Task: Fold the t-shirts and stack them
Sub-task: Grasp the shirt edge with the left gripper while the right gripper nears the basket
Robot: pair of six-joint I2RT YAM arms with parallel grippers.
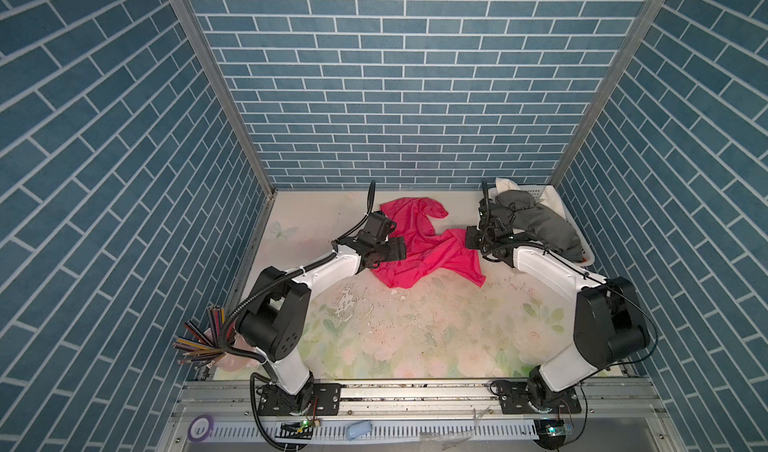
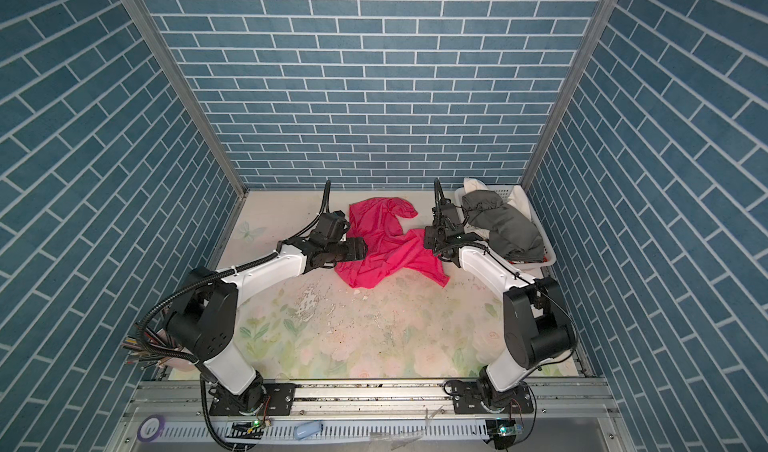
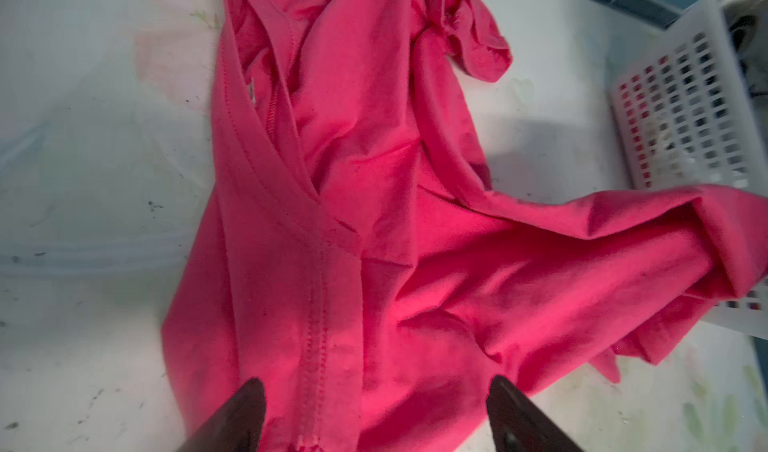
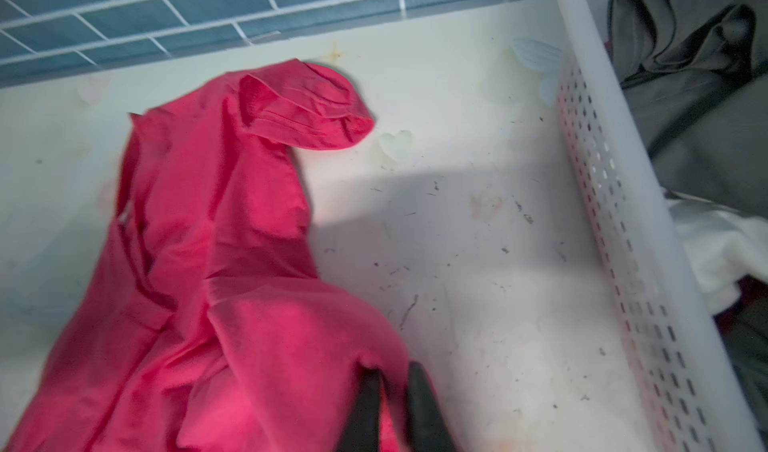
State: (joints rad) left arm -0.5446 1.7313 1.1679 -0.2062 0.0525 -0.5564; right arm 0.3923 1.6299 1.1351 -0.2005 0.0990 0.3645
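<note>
A bright pink t-shirt [image 1: 428, 246] [image 2: 386, 246] lies crumpled and twisted on the table at the back centre. Its sleeve [image 4: 307, 109] points to the right. My left gripper [image 1: 402, 249] [image 3: 376, 383] hovers open over the shirt's left edge, a stitched seam [image 3: 316, 325] running between its fingers. My right gripper [image 1: 467, 237] [image 4: 392, 371] is just opening on a raised fold at the shirt's right edge. A dark grey t-shirt [image 1: 540, 225] [image 4: 706, 117] and a white one [image 4: 723, 246] are heaped in the white basket [image 1: 584, 250] [image 4: 615, 221].
The basket stands at the back right corner, close beside my right arm. A cup of coloured pencils [image 1: 208, 337] sits at the front left by the left arm's base. Blue brick walls close in three sides. The flowered table top [image 1: 415, 329] is flaking in front of the shirt.
</note>
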